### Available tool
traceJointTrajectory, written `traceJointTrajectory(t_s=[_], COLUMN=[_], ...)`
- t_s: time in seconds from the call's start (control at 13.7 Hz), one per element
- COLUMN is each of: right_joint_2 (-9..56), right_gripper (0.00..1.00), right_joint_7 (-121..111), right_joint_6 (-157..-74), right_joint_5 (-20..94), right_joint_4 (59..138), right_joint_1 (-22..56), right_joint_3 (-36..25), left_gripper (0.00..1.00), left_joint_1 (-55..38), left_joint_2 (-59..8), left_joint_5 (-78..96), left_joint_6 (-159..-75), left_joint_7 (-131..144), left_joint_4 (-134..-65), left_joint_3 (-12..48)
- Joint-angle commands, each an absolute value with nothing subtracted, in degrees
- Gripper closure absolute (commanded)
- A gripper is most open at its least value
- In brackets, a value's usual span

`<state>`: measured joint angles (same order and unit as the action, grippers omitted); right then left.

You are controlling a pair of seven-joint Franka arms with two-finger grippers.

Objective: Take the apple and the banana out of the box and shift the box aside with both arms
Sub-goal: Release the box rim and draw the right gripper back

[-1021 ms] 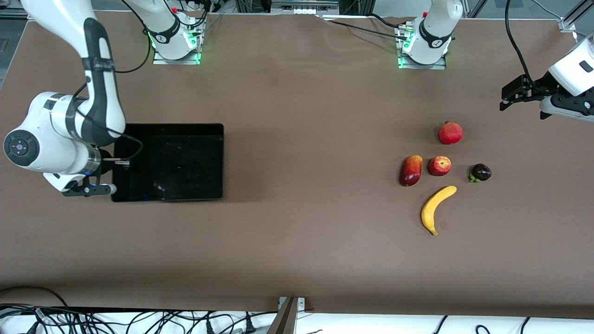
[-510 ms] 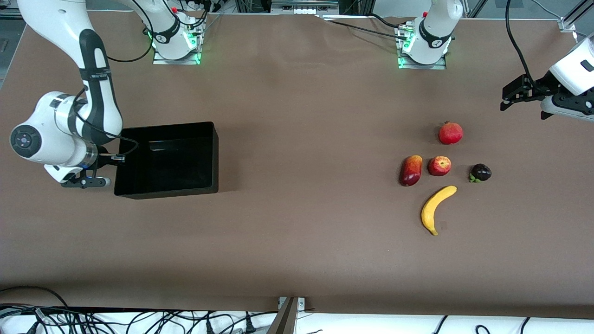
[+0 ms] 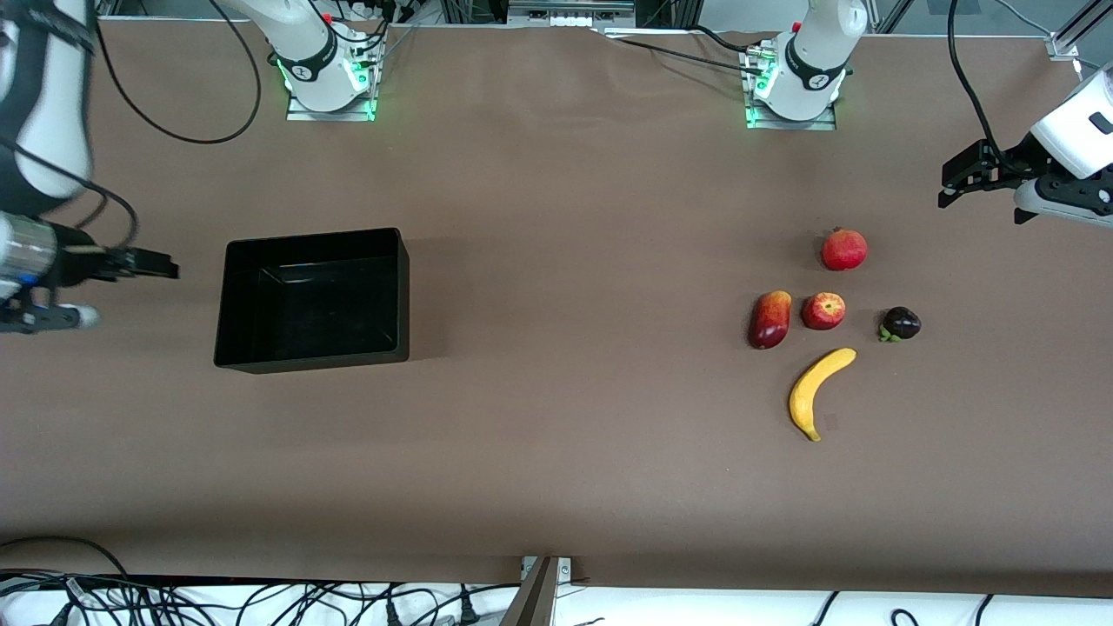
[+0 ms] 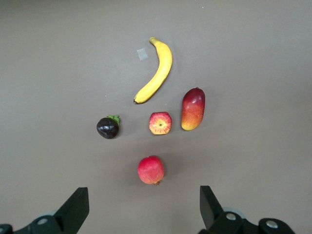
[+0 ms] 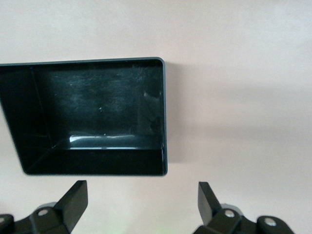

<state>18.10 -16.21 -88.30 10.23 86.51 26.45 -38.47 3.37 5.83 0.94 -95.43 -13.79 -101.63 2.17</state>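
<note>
Change since a second ago: my right gripper (image 3: 165, 266) has let go of the box (image 3: 313, 300) and drawn back toward the right arm's end of the table; the box, tilted then, now sits flat on the table (image 3: 574, 261); the fruits lie where they lay.
My right gripper: fingers spread wide, holding nothing, in the air beside the box and apart from its wall; in my right wrist view (image 5: 141, 204) both fingertips (image 5: 75, 195) stand clear of the rim.
My left gripper (image 3: 956, 178): fingers spread wide, holding nothing, waiting in the air over bare table at the left arm's end; in my left wrist view (image 4: 144, 207) it hangs above the fruit group.
Box: black, glossy, upright walls, nothing inside (image 5: 92, 117); toward the right arm's end, well apart from the fruits.
Apple (image 3: 823, 310): red and yellow, in the middle of the group (image 4: 160, 123).
Banana (image 3: 817, 393): yellow, curved, nearest the front camera of the group (image 4: 157, 73).
Mango (image 3: 770, 319): red-yellow, just beside the apple, toward the box (image 4: 193, 108).
Pomegranate (image 3: 844, 249): red, farther from the front camera than the apple (image 4: 151, 169).
Dark purple fruit (image 3: 900, 323): green leaves at its base, beside the apple toward the left arm's end (image 4: 107, 127).
</note>
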Motion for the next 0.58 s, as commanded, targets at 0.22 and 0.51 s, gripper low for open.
traceJointTrajectory(t_s=[0.22,0.51], right_joint_2=[10.92,0.61], right_gripper=[0.00,0.00], right_joint_7=[-14.78,-6.37], right_joint_6=[-85.41,-97.57], right_joint_5=[1.44,-2.55], right_joint_4=[86.63,102.31], right_joint_1=[12.46,-0.35], right_joint_3=[-19.51,-4.04], left_gripper=[0.00,0.00], left_joint_1=[3.52,3.52], left_joint_2=[5.89,5.98], left_joint_5=[0.62,0.62], left_joint_6=[-95.36,-95.27], left_joint_7=[-13.45,-13.54], left_joint_4=[-100.99,-100.99], left_joint_3=[2.29,2.37])
